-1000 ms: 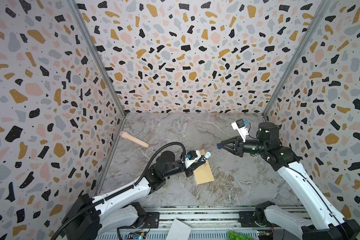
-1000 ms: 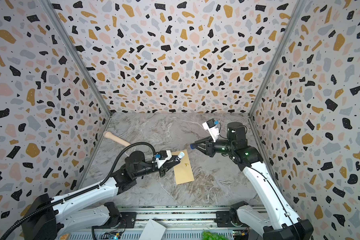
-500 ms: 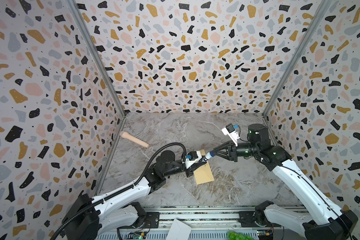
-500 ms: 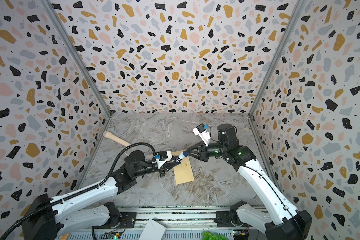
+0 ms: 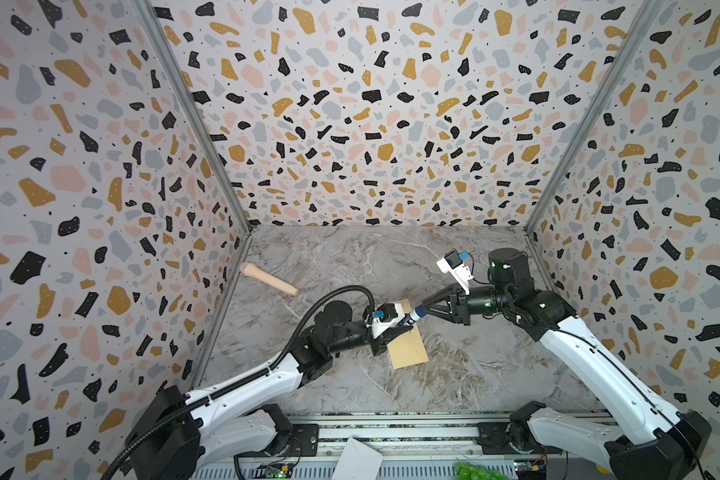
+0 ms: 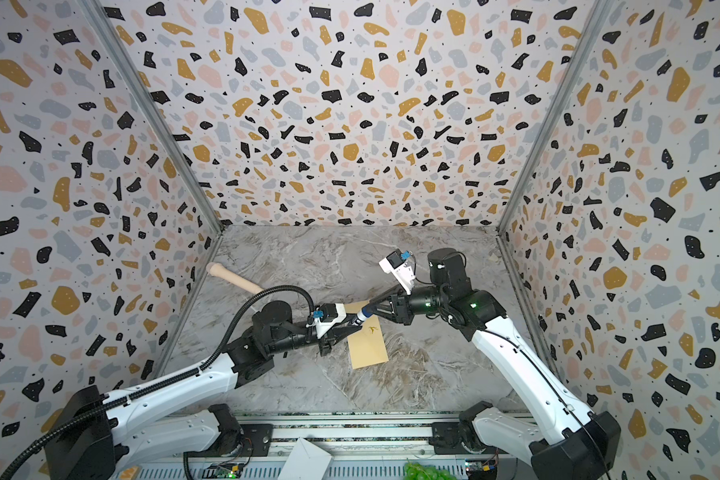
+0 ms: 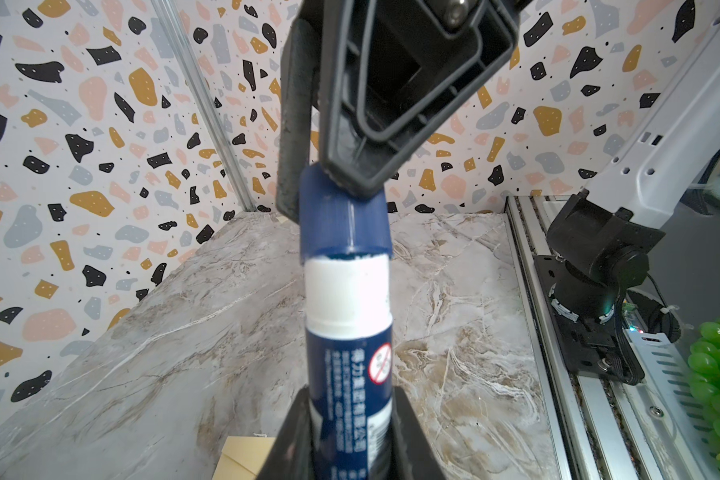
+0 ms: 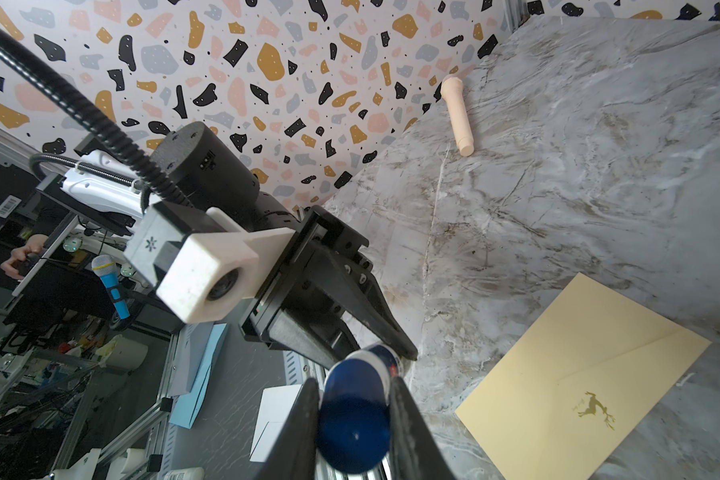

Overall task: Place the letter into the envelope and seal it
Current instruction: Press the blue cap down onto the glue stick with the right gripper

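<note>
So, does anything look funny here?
The glue stick is held in the air, left gripper on its body, right gripper on its cap, which is partly off. The envelope lies crooked. A wooden peg lies off on its own.

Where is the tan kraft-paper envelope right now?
In both top views the tan kraft-paper envelope lies flat at the centre of the grey marble table, just beneath the blue-and-white glue stick gripped by the left gripper and right gripper.
</note>
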Tool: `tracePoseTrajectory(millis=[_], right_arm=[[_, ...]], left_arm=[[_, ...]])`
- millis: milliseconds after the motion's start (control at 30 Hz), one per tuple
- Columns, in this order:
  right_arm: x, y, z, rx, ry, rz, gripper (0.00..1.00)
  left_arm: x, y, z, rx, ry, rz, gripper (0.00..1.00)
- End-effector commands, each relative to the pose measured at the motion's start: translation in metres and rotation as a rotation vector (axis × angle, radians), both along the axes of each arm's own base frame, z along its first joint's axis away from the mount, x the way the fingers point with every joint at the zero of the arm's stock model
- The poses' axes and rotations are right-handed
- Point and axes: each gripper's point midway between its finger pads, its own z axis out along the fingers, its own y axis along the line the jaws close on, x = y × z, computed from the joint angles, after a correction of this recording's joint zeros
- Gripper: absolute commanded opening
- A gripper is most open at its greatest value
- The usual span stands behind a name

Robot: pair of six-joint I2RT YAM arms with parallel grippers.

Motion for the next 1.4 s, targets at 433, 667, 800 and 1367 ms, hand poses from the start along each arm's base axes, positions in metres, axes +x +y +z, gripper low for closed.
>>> tracePoseTrajectory(millis=[433,667,800,1367], right_arm=[[-0.02,0.01,-0.007,-0.074,-0.111,0.077,0.14],[-0.023,0.011,-0.017,-0.137,-0.148,0.084,0.1],[-0.024,0.01,-0.024,-0.186,-0.176,0.082,0.08],[-0.024,0.016,-0.063,-0.365,-0.141,0.124,0.03]], left_arm=[[-0.003,-0.009,0.042,-0.087,-0.059,-0.039,0.0],[-0.003,-0.011,0.043,-0.084,-0.044,-0.049,0.0],[-0.004,-0.011,0.042,-0.079,-0.04,-0.051,0.0],[0.001,-0.009,0.043,-0.057,-0.066,-0.021,0.0]])
